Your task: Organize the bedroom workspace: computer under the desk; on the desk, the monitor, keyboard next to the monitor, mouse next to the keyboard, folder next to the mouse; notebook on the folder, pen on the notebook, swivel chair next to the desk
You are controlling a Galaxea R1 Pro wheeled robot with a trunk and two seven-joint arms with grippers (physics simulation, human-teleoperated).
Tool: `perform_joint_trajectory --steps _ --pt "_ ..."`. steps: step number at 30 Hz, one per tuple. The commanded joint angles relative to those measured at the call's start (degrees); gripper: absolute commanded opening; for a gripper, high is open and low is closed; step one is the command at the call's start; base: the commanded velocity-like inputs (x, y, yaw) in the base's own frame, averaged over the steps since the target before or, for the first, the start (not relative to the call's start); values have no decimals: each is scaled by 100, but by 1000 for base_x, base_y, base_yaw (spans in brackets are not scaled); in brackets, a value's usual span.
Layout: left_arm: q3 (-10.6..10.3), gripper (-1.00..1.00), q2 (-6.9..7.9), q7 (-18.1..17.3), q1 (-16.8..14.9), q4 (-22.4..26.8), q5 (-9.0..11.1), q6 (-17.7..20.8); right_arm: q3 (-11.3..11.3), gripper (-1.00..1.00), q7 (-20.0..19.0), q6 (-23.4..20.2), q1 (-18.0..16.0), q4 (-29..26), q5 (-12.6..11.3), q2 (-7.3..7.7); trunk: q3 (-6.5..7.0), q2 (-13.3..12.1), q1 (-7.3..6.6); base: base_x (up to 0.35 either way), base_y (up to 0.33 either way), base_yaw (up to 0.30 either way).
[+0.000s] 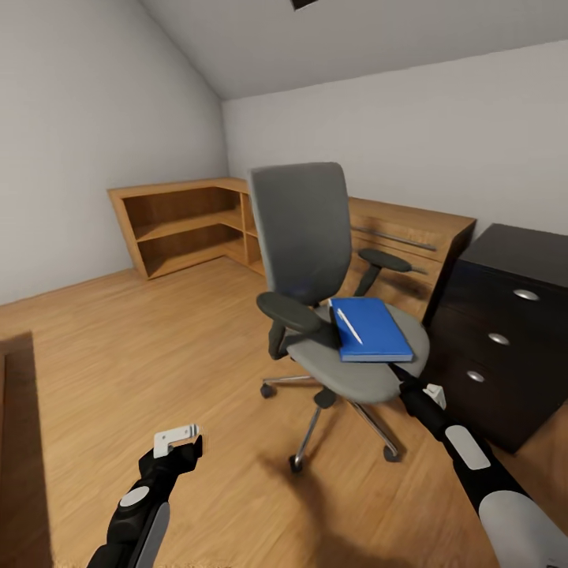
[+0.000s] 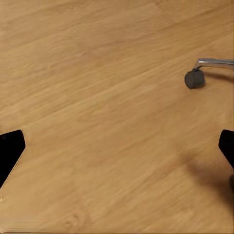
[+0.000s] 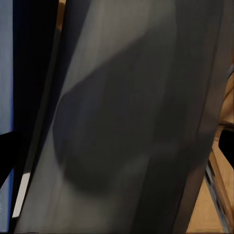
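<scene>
Lying on the swivel chair (image 1: 359, 371), the folder (image 1: 369, 329) sits just beyond the right hand (image 1: 416, 392).

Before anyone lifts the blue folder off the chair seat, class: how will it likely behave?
The folder looks flat and thin, so probably light but may flex. The pen lying loose on it would likely roll off if tilted. The swivel chair stands on castors and may roll when nudged.

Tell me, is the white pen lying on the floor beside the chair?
No, the pen lies on top of the blue folder, which rests on the seat of the swivel chair.
</scene>
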State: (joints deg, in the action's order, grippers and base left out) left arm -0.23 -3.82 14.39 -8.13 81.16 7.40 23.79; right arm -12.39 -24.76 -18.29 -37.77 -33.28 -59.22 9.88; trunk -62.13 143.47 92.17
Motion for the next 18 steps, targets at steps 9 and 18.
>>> perform_joint_trajectory --steps 9,18 --pt "-9 100 -4 31 -4 5 65 21 -9 100 -11 -60 -2 -4 -56 -4 -5 2 -1 0 0 252" --pt "-12 100 -5 20 -4 5 68 21 -9 100 -11 -60 -2 -4 -54 -4 -5 2 -1 219 0 57"
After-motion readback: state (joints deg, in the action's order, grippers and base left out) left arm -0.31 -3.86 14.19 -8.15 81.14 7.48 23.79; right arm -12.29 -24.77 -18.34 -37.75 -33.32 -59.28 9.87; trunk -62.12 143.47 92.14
